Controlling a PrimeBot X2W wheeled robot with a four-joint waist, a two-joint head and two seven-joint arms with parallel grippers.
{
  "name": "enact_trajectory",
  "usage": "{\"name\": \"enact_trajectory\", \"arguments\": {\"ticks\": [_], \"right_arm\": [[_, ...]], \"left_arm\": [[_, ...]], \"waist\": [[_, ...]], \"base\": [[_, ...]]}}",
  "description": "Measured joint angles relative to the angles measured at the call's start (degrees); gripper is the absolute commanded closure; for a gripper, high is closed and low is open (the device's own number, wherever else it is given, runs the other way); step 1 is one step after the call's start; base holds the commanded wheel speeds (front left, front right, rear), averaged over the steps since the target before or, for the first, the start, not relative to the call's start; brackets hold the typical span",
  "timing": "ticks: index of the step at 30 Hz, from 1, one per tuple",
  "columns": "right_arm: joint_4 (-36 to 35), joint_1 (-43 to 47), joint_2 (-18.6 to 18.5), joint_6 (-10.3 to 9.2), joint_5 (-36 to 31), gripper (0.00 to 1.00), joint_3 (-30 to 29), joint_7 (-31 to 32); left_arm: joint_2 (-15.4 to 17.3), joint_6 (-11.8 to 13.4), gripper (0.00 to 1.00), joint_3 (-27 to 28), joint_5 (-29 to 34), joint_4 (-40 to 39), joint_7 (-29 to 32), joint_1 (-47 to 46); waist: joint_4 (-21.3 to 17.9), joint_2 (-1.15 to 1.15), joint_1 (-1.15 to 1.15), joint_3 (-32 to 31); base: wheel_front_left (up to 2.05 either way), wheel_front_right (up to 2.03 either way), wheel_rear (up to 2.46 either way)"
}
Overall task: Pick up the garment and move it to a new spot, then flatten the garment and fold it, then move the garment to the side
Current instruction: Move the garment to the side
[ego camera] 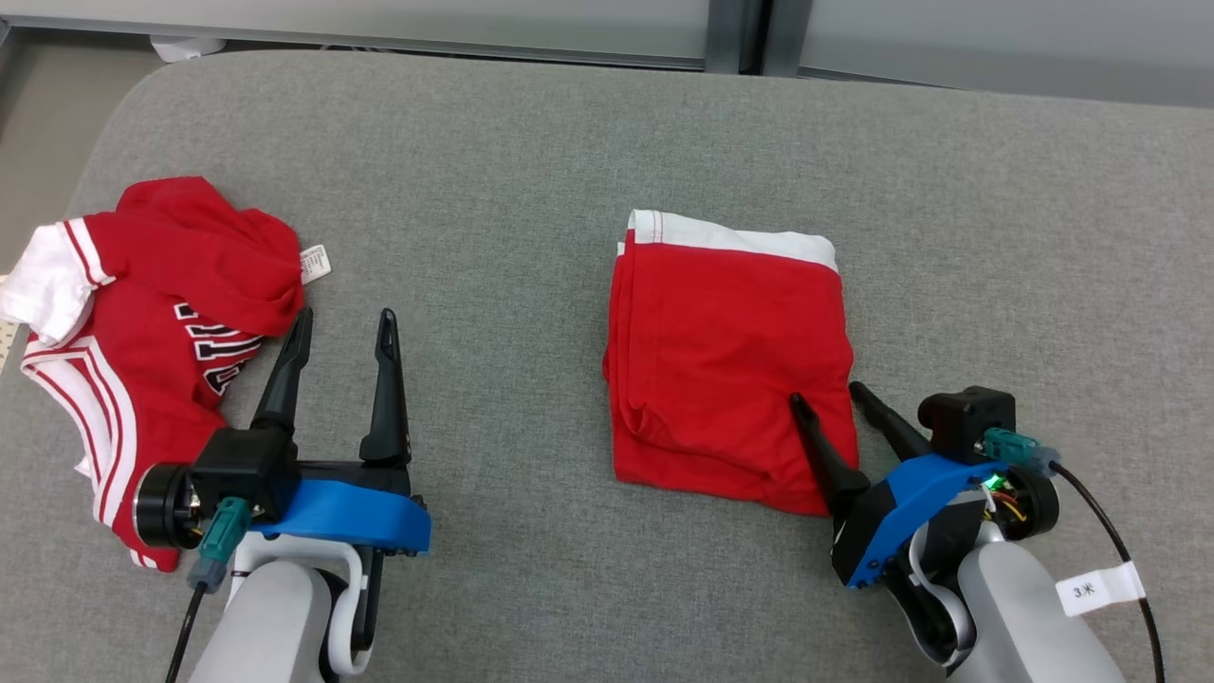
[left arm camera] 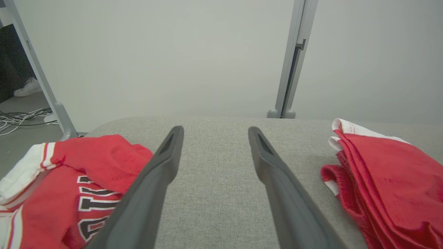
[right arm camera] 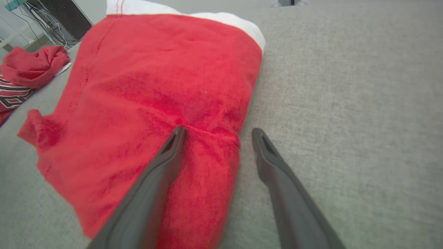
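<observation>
A folded red garment [ego camera: 726, 360] with a white band along its far edge lies on the grey padded table [ego camera: 531, 171], right of centre. My right gripper [ego camera: 828, 396] is open at the garment's near right corner, its left finger over the red cloth [right arm camera: 155, 86] and its right finger over bare table beside the edge. In the right wrist view the right gripper [right arm camera: 218, 133] straddles that edge. My left gripper [ego camera: 343, 321] is open over bare table, empty, its left finger close beside a crumpled red jersey [ego camera: 142, 313]. The left gripper [left arm camera: 214, 133] points at grey table between both garments.
The crumpled red and white jersey [left arm camera: 69, 183] with dark lettering lies at the table's left edge. The folded garment [left arm camera: 387, 183] shows at the right of the left wrist view. A pale wall and a grey post [left arm camera: 294, 58] stand behind the table. Cables lie on the floor [left arm camera: 20, 117] at left.
</observation>
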Motion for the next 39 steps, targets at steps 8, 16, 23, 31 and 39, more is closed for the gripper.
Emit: {"name": "enact_trajectory", "arguments": {"ticks": [8,16,23,31,39], "right_arm": [[5.75,-2.89,-0.03,0.0,1.08,1.0,1.23,0.66],[5.89,-2.29,-2.37,0.03,1.16,1.0,4.76,-0.33],[5.46,-1.75,-5.55,0.07,5.35,1.0,6.39,0.64],[7.4,-4.83,-9.1,0.04,8.43,1.0,6.56,0.25],[13.92,-14.76,-16.07,0.02,9.02,1.0,3.12,-1.04]], "left_arm": [[-0.91,-0.36,0.0,1.35,1.18,-0.25,-0.09,-0.15],[-1.16,-0.13,0.0,3.68,2.2,-2.23,-0.1,2.96],[-0.94,-0.45,0.0,3.86,3.34,-4.25,-0.12,4.54],[-0.73,-1.25,0.0,2.46,4.01,-6.05,-0.08,2.5],[-0.1,-2.71,0.0,0.03,5.86,-8.49,1.13,-3.23]], "waist": [[0.13,0.0,-0.01,-0.21],[-4.72,-0.01,-0.02,-1.41],[-13.29,-0.02,-0.02,-1.02],[-21.25,-0.03,-0.03,0.74],[-22.31,-0.03,-0.01,6.9]], "base": [[0.0,0.0,0.0],[0.0,0.0,0.0],[0.0,0.0,0.0],[0.0,0.0,0.0],[0.0,0.0,0.0]]}}
